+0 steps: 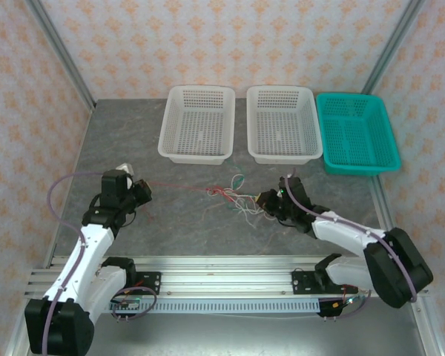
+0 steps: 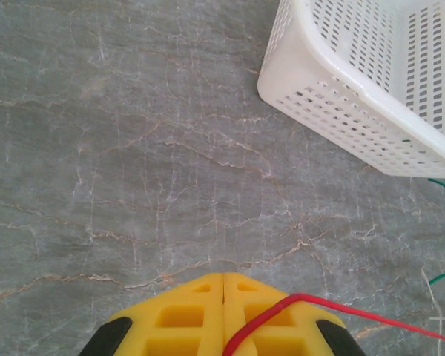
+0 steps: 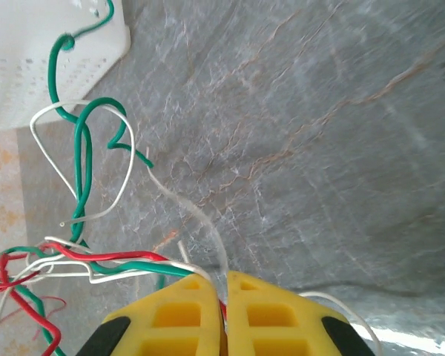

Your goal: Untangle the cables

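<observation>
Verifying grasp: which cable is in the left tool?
The red cable: it alone runs taut from the shut left tool; white cable and green cable lie looped.

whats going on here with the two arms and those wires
The left gripper is shut on the red cable, which stretches out from the clump in front of the white baskets. The right gripper is shut on the clump's other side. So the tangle is held between them, not yet undone.

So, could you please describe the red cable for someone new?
On the grey table, before the white baskets, sits a small wire tangle. The red cable stretches leftward from it to the left gripper, the only wire pulled out straight.
</observation>
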`<state>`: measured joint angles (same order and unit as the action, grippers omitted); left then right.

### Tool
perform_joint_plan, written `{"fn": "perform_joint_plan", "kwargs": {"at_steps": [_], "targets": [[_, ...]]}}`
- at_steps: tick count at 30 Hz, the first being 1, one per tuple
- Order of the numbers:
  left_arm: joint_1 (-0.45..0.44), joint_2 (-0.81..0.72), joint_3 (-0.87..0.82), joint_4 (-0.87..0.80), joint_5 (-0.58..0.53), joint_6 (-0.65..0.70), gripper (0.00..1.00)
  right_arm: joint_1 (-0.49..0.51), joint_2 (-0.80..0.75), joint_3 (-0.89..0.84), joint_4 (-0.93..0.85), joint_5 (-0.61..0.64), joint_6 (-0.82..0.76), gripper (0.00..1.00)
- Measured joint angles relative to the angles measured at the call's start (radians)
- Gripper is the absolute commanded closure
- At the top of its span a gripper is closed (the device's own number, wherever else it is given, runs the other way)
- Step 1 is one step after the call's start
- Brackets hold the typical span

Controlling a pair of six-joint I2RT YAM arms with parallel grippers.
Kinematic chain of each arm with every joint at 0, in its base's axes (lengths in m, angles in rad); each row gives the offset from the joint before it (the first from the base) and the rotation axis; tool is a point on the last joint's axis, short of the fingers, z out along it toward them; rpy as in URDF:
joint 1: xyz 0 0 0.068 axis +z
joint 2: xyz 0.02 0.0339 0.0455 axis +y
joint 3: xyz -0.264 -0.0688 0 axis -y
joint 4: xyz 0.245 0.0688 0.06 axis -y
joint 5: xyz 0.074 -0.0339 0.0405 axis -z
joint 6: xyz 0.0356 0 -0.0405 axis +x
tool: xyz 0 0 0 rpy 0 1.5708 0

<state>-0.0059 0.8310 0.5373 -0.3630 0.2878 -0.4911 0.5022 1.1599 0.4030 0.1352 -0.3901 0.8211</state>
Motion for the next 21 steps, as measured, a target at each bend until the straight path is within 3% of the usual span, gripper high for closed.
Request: {"fn": "perform_joint_plan", "kwargs": {"at_steps": [4, 10, 17, 21], "targets": [[0.0, 0.0, -0.002, -0.002, -0.018, -0.007, 1.0, -0.099, -0.114, -0.031, -0.089, 0.031, 0.035, 1.0], [0.047, 0.001, 0.0, -0.008, -0.167, -0.024, 1.0, -0.29, -0.276, -0.077, -0.338, 0.207, 0.058, 1.0], [0.032, 0.043, -0.005, 0.068, -0.098, -0.033, 1.0, -0.277, -0.251, -0.083, -0.377, 0.206, 0.017, 1.0], [-0.056, 0.058, 0.0, 0.099, -0.057, -0.033, 1.0, -0.208, -0.156, -0.056, -0.382, 0.164, -0.064, 1.0]]}}
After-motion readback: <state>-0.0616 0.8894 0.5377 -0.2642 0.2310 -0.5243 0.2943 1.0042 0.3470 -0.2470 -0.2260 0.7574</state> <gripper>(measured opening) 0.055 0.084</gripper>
